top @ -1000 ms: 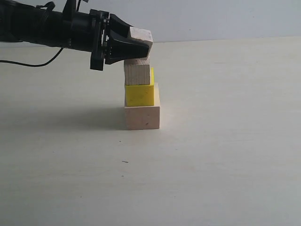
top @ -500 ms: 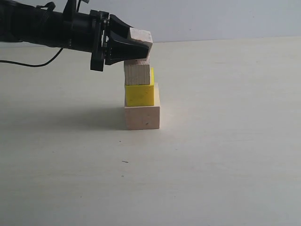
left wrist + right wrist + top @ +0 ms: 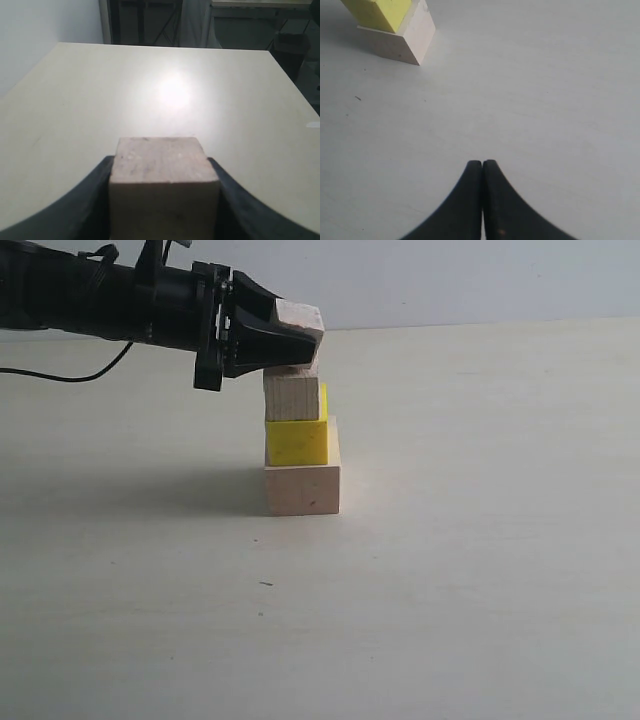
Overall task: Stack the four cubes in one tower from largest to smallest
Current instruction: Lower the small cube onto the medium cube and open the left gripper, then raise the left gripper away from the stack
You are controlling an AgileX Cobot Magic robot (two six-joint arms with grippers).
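Note:
On the table stands a stack of a large pale wooden cube, a yellow cube and a medium wooden cube. My left gripper reaches in from the left and is shut on the smallest wooden cube. That cube is slightly tilted, with its underside at the top of the medium cube. In the left wrist view the small cube fills the gap between the dark fingers. My right gripper is shut and empty, high over the table, facing the large cube and the yellow cube.
A pale table stretches all round the stack. A black cable trails behind the left arm. In the left wrist view the table's far edge meets dark furniture beyond it.

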